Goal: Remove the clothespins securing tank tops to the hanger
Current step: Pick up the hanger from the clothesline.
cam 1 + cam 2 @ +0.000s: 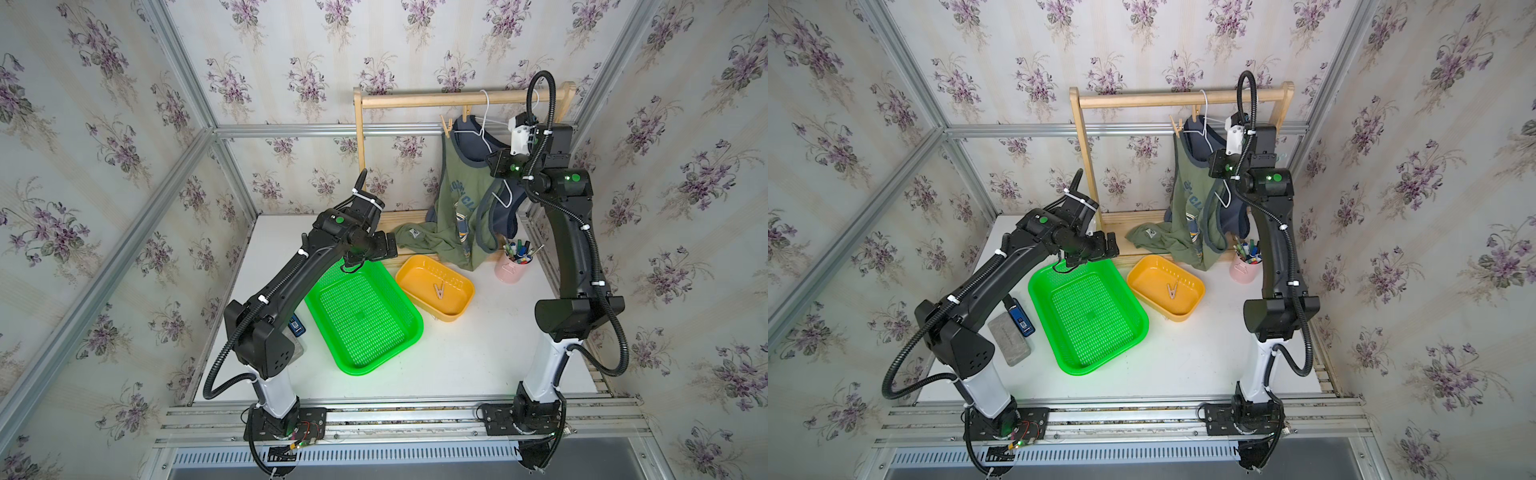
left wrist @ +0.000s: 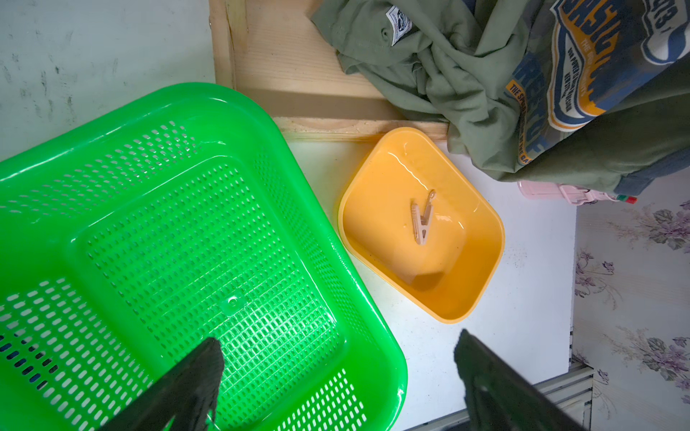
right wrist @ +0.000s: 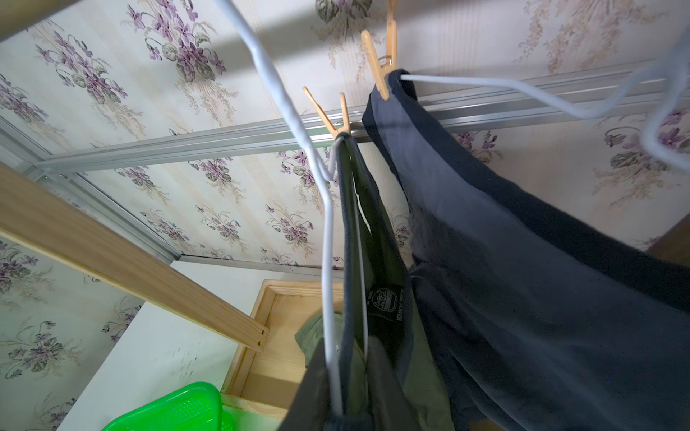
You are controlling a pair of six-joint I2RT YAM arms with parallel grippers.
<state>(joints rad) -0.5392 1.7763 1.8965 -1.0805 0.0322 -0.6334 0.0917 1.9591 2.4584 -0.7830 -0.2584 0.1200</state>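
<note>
Left hand [image 2: 336,377] wide over the basket [image 2: 231,93], right hand [image 1: 513,126] impossible to read as wide or narrow; a crooked pull on a clothespin [image 3: 333,115] could yank the hanger [image 3: 330,224] off the rail [image 1: 436,100].

2 overhead views, 2 wrist close-ups

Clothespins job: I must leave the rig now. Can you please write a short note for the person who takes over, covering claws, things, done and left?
Left claw: open, empty, by the green basket.
Right claw: raised at the hangers; open or shut cannot be seen.
Done: one loose clothespin lies in the yellow tray.
Left: one wooden pin holds the olive tank top to a white wire hanger; another pin holds the slate-blue tank top. Part of the olive top lies on the rack base. Any pins behind the right arm are hidden.
</note>
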